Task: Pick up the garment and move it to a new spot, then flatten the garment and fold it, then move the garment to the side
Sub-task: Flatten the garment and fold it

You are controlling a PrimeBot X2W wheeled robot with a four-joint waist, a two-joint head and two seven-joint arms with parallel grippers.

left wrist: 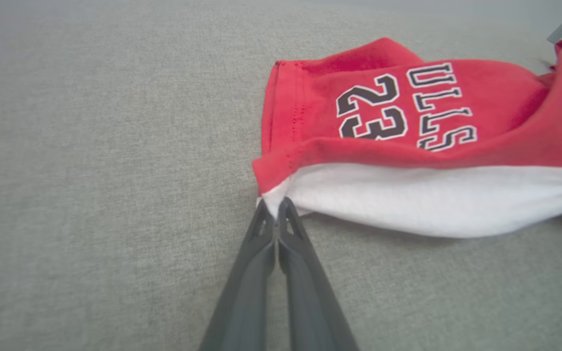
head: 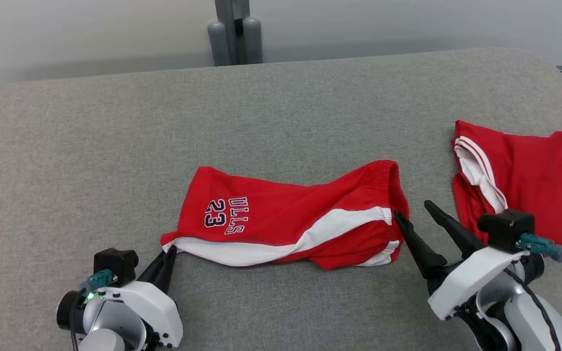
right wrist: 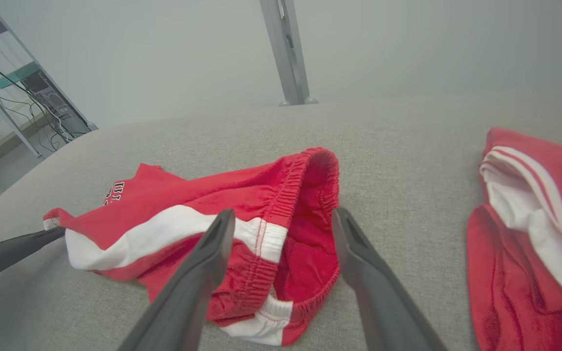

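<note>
On the grey bench point(head: 115, 146), left of a second red garment point(head: 530, 185), seemingly limp, red shorts point(head: 286, 219) are lying; left gripper point(head: 170, 249) fingers are pinching their hem corner point(left wrist: 273, 197), right gripper point(head: 411, 208) fingers are gaping empty beside the waistband point(right wrist: 291, 195), a likely firm hold.

Red shorts point(head: 291, 219) with white stripe lie crumpled on grey cushion point(head: 115, 146).

Left gripper point(left wrist: 276, 208): both dark fingers point(left wrist: 247, 292) pressed together, tips pinching the white corner of the garment point(left wrist: 383, 151). Garment type: red shorts, lying rumpled on grey fabric surface point(left wrist: 90, 170), extending right of the fingertips. White stripe point(left wrist: 432, 200) along the near edge, beneath a red fold. Black-and-white print "23" point(left wrist: 371, 114) beside lettering "ULLS" point(left wrist: 444, 109), above that fold.
</note>
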